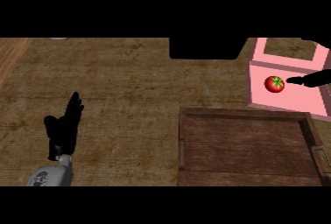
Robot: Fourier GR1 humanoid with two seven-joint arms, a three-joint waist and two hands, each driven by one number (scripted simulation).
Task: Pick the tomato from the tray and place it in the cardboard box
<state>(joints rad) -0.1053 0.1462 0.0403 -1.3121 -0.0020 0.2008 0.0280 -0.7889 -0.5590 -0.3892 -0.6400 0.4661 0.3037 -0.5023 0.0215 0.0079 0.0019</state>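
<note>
One tomato (pixel 275 84) lies in the pink box (pixel 284 99), green stem upward, just beside the right hand (pixel 313 79) fingertips, whose spread I cannot tell; left hand (pixel 63 127) rests open.

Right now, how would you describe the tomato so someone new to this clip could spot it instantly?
Start at the brown wooden tray in the lower right of the counter, then look just beyond its far right corner to the pink box. The tomato lies on the box's pink surface, just left of the right hand. It is the only small round red thing, topped with a green stem.
</note>
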